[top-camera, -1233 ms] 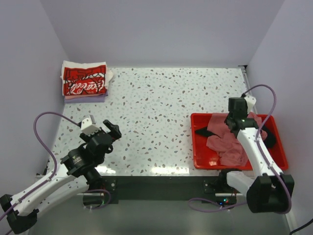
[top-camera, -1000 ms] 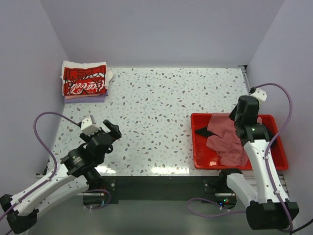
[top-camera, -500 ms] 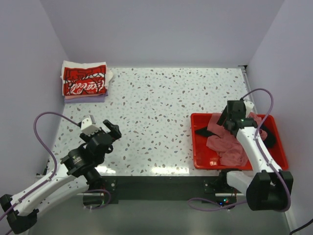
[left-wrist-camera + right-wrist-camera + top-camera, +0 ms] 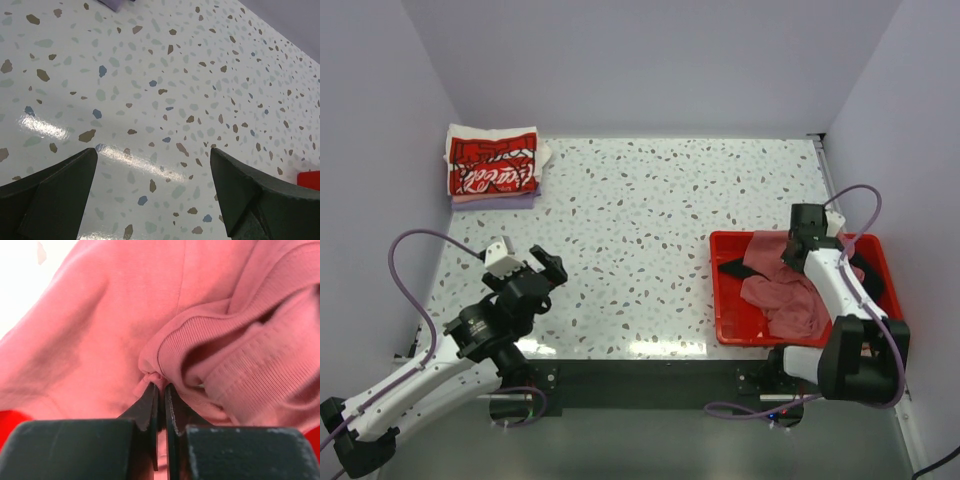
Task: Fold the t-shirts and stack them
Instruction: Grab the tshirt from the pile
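A stack of folded t-shirts (image 4: 492, 168), topped by a white one with red Coca-Cola print, sits at the bench's (image 4: 650, 220) far left corner. Near the front left edge, the left tool (image 4: 152, 157) hovers with jaws spread wide, holding nothing. At the right edge, a red bin (image 4: 728, 325) holds a black t-shirt (image 4: 730, 268) and a dusty-red t-shirt (image 4: 775, 295). The right tool (image 4: 161, 386) is pinched tight on a fold of the dusty-red cloth.

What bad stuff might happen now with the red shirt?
The right gripper pinches only a tiny fold of the red shirt, so the shirt may slip out when lifted. The black shirt pokes out from under it in the bin and may get dragged along.
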`<state>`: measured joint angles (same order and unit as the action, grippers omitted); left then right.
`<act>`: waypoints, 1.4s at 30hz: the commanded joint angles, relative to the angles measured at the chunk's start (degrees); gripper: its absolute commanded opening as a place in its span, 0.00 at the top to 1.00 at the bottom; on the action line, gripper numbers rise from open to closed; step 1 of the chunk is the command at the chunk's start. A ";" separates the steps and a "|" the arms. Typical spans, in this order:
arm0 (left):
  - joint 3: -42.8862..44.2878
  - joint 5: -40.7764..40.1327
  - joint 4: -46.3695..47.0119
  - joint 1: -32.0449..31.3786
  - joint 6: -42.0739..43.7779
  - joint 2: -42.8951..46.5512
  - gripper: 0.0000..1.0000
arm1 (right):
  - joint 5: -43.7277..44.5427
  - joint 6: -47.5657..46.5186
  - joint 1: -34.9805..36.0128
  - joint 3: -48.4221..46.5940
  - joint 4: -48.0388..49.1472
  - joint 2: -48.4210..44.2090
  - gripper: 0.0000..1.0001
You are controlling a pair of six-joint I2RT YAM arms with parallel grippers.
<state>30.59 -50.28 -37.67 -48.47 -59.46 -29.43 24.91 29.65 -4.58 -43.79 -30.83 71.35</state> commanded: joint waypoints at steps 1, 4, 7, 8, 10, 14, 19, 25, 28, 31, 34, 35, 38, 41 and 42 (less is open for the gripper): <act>-0.18 -3.07 0.23 -0.31 -1.45 0.43 0.00 | -0.47 -0.72 -0.17 -1.03 3.14 -6.21 1.00; -0.09 -3.24 0.49 -0.22 -1.27 0.25 0.00 | -1.96 -1.78 -0.17 -2.87 1.92 -10.70 1.00; -0.18 -3.15 0.67 -0.22 -1.18 -0.10 0.00 | -5.29 -2.75 -0.08 -5.33 0.25 -14.65 1.00; -0.27 -3.07 0.67 -0.22 -1.10 -0.36 0.00 | -5.83 -2.75 -0.08 -6.12 -0.45 -15.53 1.00; -0.18 -3.15 0.58 -0.31 -1.18 -0.54 0.00 | -6.71 -3.37 -0.08 -8.93 -1.77 -17.03 1.00; -0.53 -2.72 1.45 -0.31 -0.48 -0.54 0.00 | -11.09 -5.04 -0.17 -12.89 -2.57 -18.53 1.00; -0.88 -2.19 2.60 -0.31 0.93 -0.71 0.00 | -16.37 -5.83 -0.08 -19.22 -2.48 -18.09 1.00; -1.41 -2.37 3.39 -0.31 1.37 -0.98 0.00 | -27.96 -4.61 0.01 -31.51 -0.29 -13.09 1.00; -1.58 -2.80 3.57 -0.31 1.45 -0.98 0.00 | -35.68 -2.67 0.27 -38.11 4.09 -9.57 1.00; -1.93 -2.63 3.13 -0.22 1.02 -0.98 0.00 | -39.05 -2.05 2.72 -44.79 5.60 -5.27 1.00; -2.11 -2.89 3.31 -0.31 0.93 -0.63 0.00 | -37.74 -3.71 9.46 -50.85 7.09 -1.50 1.00; -2.11 -2.80 3.39 -0.22 1.01 -0.45 0.00 | -37.65 -4.42 11.33 -53.91 7.62 -0.43 1.00; -2.38 -2.63 3.74 -0.22 1.28 -0.45 0.00 | -38.26 -4.78 17.31 -59.46 8.86 5.01 1.00; -2.46 -2.37 3.92 -0.22 1.45 -0.63 0.00 | -38.88 -4.25 21.53 -67.55 10.78 10.36 1.00; -2.55 -2.54 3.92 -0.31 1.63 -0.63 0.00 | -39.23 -4.25 22.59 -70.26 12.18 11.43 1.00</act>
<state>28.36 -50.98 -36.29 -48.47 -58.76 -30.15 -11.79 25.71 15.27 -106.54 -26.30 80.03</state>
